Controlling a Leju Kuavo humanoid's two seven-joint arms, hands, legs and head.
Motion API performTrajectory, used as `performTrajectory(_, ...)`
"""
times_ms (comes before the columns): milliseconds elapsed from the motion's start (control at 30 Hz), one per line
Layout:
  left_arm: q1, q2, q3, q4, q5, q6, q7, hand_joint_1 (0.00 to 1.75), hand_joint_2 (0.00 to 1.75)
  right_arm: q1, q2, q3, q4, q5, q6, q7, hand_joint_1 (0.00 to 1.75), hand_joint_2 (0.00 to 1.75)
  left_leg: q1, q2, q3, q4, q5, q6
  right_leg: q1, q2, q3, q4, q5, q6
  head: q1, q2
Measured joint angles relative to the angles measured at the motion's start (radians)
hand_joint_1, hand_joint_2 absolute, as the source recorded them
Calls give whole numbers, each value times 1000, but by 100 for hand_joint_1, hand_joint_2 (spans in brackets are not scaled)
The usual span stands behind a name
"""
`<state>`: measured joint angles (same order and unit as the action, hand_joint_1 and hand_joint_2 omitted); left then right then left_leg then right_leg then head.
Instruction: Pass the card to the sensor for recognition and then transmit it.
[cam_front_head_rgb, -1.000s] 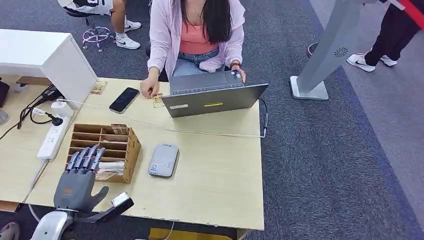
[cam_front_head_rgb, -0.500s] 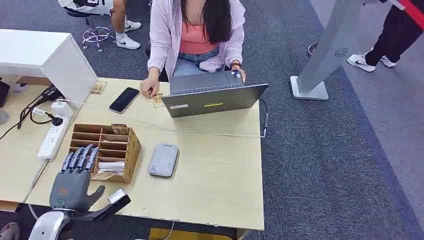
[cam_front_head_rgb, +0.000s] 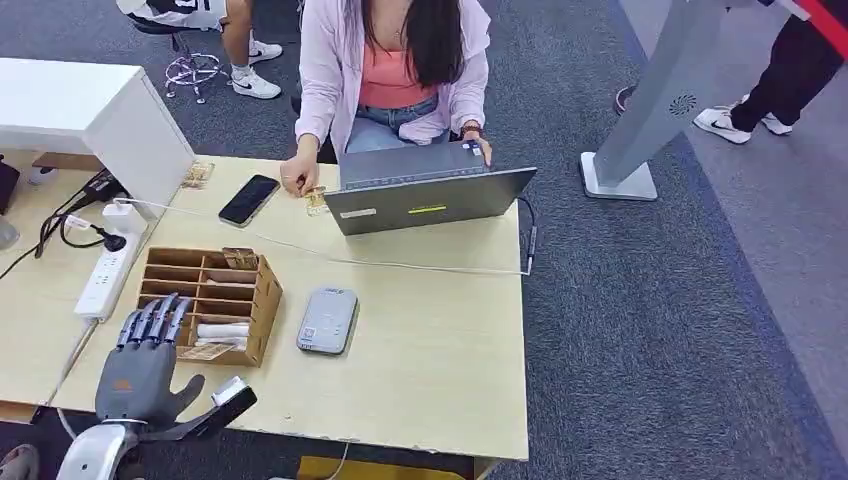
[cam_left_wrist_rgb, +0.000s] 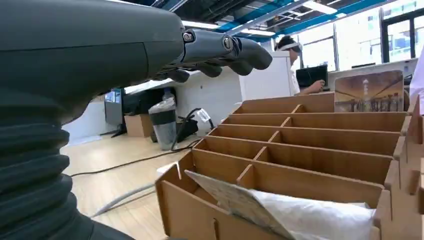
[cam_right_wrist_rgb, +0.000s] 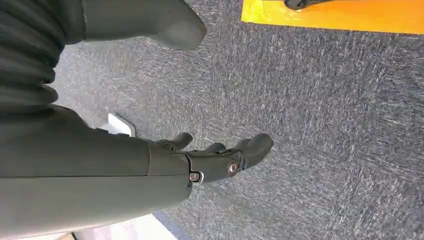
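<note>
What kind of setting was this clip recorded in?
Most likely an office or a staffed reception desk: a person works at a laptop on a wooden desk, with grey carpet, a power strip and a card sorter box.

You see dark grey carpet (cam_front_head_rgb: 640, 300) around a light wooden table (cam_front_head_rgb: 440, 370), a white cabinet (cam_front_head_rgb: 90, 110) at its far left, a grey stand (cam_front_head_rgb: 650, 110) beyond, and ceiling strip lights (cam_left_wrist_rgb: 320, 6).
</note>
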<state>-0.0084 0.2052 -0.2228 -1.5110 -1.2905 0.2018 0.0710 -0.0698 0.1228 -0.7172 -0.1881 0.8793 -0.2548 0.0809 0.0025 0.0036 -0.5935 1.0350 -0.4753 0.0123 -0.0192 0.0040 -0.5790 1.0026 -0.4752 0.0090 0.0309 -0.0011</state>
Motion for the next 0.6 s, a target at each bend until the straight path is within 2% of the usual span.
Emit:
performTrajectory(467, 0, -10, 0, 37, 0, -6, -3, 0, 175, 0, 0, 0, 0, 11, 3, 0, 0, 175, 0, 0, 0, 0, 0, 0, 0, 0, 0, 0, 0, 0, 0, 0)
performTrajectory(500, 0, -10, 0, 38, 0, -7, -3, 175, 175, 0, 0, 0, 0, 11, 3, 0, 0, 175, 0, 0, 0, 0, 0, 0, 0, 0, 0, 0, 0, 0, 0, 0)
performTrajectory(600, 0, -10, 0, 40, -3, -8, -6, 175, 175, 0, 0, 0, 0, 14, 4, 0, 0, 175, 0, 0, 0, 0, 0, 0, 0, 0, 0, 0, 0, 0, 0, 0)
